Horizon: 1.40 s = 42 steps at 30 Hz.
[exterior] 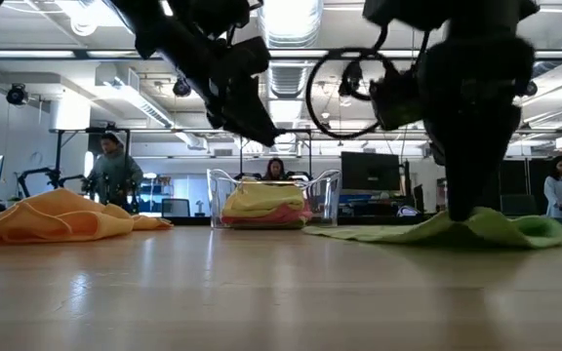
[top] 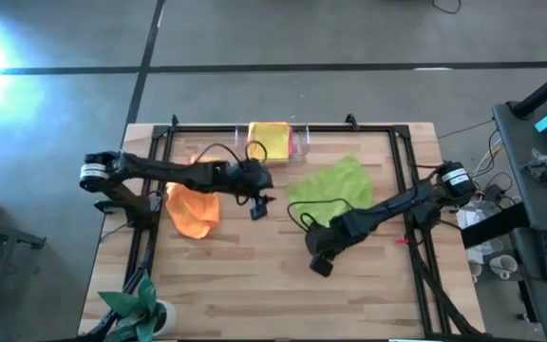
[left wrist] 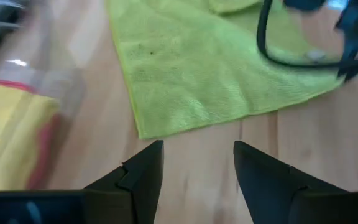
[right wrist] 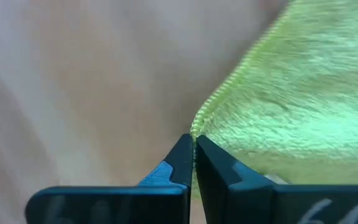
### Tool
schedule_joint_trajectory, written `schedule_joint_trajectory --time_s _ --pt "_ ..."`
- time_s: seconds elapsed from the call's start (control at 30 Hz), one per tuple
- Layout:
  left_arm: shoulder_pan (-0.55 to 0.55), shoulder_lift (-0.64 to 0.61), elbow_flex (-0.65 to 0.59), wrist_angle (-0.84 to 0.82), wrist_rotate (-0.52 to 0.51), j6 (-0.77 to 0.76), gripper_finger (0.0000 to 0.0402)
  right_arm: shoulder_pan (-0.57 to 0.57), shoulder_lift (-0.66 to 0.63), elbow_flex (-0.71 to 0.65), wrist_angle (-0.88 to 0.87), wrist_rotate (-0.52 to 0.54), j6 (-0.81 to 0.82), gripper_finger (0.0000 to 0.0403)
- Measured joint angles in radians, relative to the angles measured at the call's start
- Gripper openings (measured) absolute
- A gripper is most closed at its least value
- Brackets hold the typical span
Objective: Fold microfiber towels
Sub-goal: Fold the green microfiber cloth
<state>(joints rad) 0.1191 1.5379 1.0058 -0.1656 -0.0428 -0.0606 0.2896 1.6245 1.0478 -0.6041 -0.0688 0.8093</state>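
A lime green towel (top: 330,182) lies spread at the table's right middle. My right gripper (top: 321,255) stands at its near side, shut on it; in the low view the fingers (exterior: 471,200) come down onto the cloth (exterior: 515,229). An orange towel (top: 193,211) lies crumpled at the left. A yellow towel (top: 271,140) rests on a pink one (exterior: 261,216) in the clear tray at the far edge. My left gripper (left wrist: 197,163) hangs open above bare wood between the tray and the green towel (left wrist: 197,68), touching nothing. My right gripper pinches the green towel's hemmed corner (right wrist: 199,127) between its two fingers, which come from above, slanting steeply down. One layer or several, I cannot tell. The held part stands in a low peak (exterior: 476,222); the rest of the towel lies flat on the table.
The clear plastic tray (top: 299,142) stands at the far middle. Black frame rails (top: 160,171) run along the table's sides. A potted plant (top: 141,309) stands at the near left corner. Bare wood (top: 254,285) stretches across the near half. People stand in the room beyond (exterior: 113,171).
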Motion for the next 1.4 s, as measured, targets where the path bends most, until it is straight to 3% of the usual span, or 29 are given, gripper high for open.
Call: schedule_joint_trajectory --time_s 0.27,0.67,0.97,1.4 --pt "-0.103 0.097 0.000 0.002 0.006 0.159 0.0180 0.141 0.024 0.066 -0.004 0.013 0.091 0.0008" --pt "-0.177 0.265 0.001 0.183 0.006 0.508 0.0180 0.233 0.062 0.096 -0.005 0.036 0.208 0.0008" --pt "-0.176 0.364 0.011 0.237 -0.092 0.519 0.0180 0.265 0.063 0.103 0.012 0.035 0.231 0.0008" --pt "-0.176 0.416 0.015 0.305 -0.087 0.591 0.0172 0.265 0.064 0.104 0.021 0.035 0.229 0.0008"
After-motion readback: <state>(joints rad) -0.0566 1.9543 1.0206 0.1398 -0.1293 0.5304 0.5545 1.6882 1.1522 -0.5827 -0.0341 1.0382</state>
